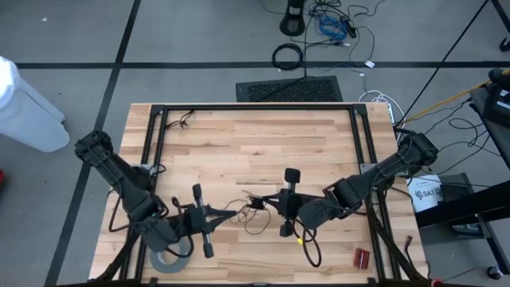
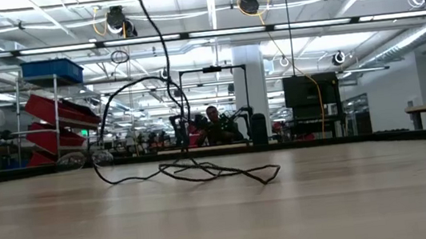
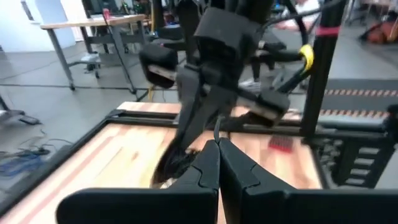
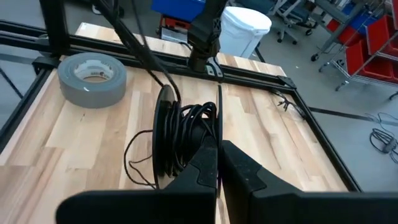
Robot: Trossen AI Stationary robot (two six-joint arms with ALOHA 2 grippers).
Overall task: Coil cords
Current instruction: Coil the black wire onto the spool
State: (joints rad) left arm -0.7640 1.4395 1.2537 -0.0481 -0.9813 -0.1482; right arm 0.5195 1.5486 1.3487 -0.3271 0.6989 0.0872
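Note:
The cord is a very thin dark wire, part of it wound in a bundle (image 4: 194, 121) beside a small black disc (image 4: 165, 134) seen edge-on. The bundle (image 1: 255, 202) hangs clear of the table between my two grippers at the table's near middle. Loose wire loops (image 2: 202, 169) lie on the wood below, with strands rising out of the low view. My left gripper (image 3: 217, 149) and my right gripper (image 4: 217, 146) are both shut, tips close together and facing each other. One strand (image 4: 219, 106) runs straight from my right fingertips toward my left gripper (image 4: 210, 65). My left gripper pinches a single thin strand (image 3: 216, 129) of the wire between its fingertips, coming nearly level from the table's left. The strand leads on toward the right gripper's fingers. My right gripper pinches the wire (image 4: 219, 134) at its fingertips, slanting down from the table's right. The wound bundle and the disc hang just beside its fingers, clear of the table; whether the fingers also touch the bundle I cannot tell.
A wide grey tape roll (image 1: 169, 257) lies at the near left, partly under my left arm. A small red object (image 1: 362, 257) sits near the right front corner. A black frame (image 1: 255, 106) borders the table's far and side edges.

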